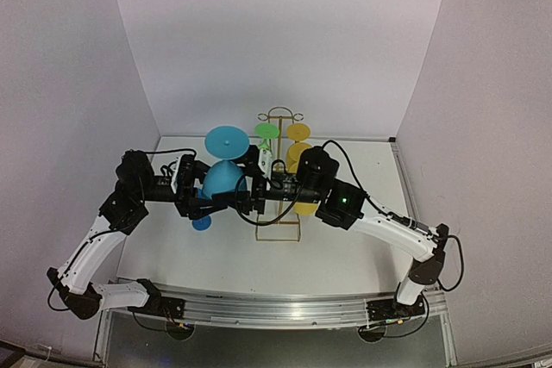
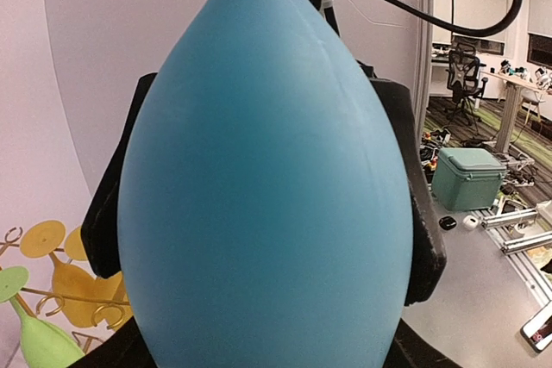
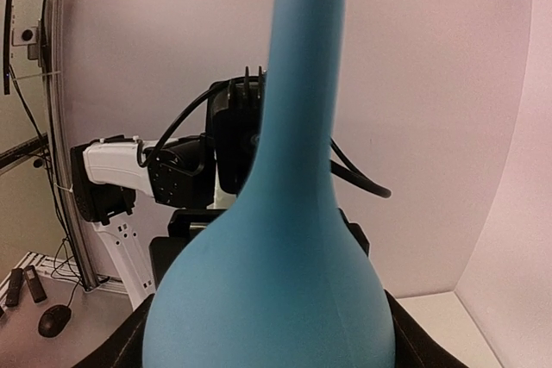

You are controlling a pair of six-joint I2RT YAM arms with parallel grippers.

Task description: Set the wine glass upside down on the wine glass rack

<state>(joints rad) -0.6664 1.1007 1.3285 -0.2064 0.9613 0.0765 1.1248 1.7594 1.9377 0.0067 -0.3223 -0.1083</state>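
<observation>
Now the blue plastic wine glass (image 1: 222, 180) hangs foot-up over the table's middle, just left of the gold wire rack (image 1: 280, 110). The left gripper (image 2: 263, 213) and right gripper (image 3: 267, 333) both clamp its bowl. This looks like a handover; next, one lets go and the other guides the stem into a free loop.

Wine glass (image 2: 267, 196): opaque blue plastic, smooth, matt to satin, with a faint mould seam down the bowl. Wine glass rack (image 1: 279, 223): thin gold metal wire, shiny; the green glass (image 2: 39, 346) and yellow glasses (image 2: 73, 286) at the lower left of the left wrist view look like the same smooth plastic, slightly glossier. Table (image 1: 345, 247): white, smooth, matt; rail (image 1: 276, 309) along its near edge bare brushed metal; arm shells (image 1: 90, 252) glossy white plastic.
</observation>
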